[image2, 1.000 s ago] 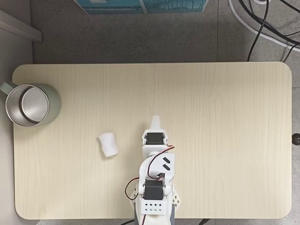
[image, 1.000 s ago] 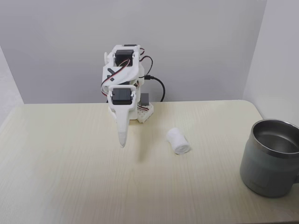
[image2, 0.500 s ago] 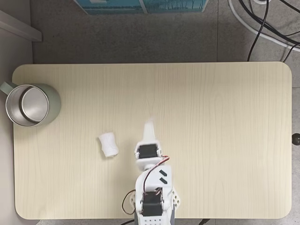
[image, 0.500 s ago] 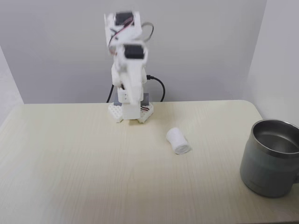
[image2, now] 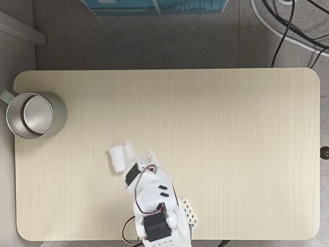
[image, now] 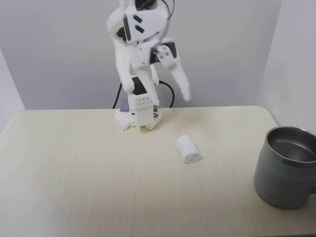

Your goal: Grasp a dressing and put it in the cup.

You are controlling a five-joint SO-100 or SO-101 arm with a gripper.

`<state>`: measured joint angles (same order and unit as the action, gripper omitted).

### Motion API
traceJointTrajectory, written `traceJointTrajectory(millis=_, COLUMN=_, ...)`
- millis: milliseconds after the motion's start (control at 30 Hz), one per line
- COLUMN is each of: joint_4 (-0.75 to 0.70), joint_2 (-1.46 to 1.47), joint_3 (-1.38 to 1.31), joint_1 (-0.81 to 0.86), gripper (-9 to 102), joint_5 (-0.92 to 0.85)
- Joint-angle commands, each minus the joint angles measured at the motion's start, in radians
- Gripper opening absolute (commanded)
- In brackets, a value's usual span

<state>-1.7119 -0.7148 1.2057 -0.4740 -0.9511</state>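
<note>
A small white roll of soft gauze (image: 188, 149) lies mid-table, well apart from the grey-green metal mug (image: 287, 167) at the table's edge — light, squashy, best pinched across its middle; the raised white gripper (image: 181, 88) is too blurred to tell its jaws' state.

One roll of dressing (image: 188, 149) lies on the one table (image: 74, 173). One cup (image: 286, 168) stands there too. One white arm (image: 140, 59), with one gripper (image: 183, 91).

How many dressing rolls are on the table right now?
1. The dressing lies on the table in front of the arm's base, apart from the cup. Nothing suggests another, though the cup's inside is only partly visible.
</note>
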Motion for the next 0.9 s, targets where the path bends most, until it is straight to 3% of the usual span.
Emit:
traceJointTrajectory(millis=0, joint_4=-0.037, joint_2=-0.092, joint_3=0.009, joint_1=-0.069, gripper=33, joint_5=-0.083)
traceJointTrajectory(millis=133, joint_4=0.003, joint_2=-0.176, joint_3=-0.061, joint_1=-0.140, gripper=34, joint_5=-0.118)
traceJointTrajectory(millis=400, joint_4=0.275, joint_2=-0.347, joint_3=-0.261, joint_1=-0.218, gripper=38, joint_5=-0.123)
traceJointTrajectory(millis=867, joint_4=0.581, joint_2=-0.618, joint_3=-0.387, joint_1=-0.241, gripper=40, joint_5=-0.107)
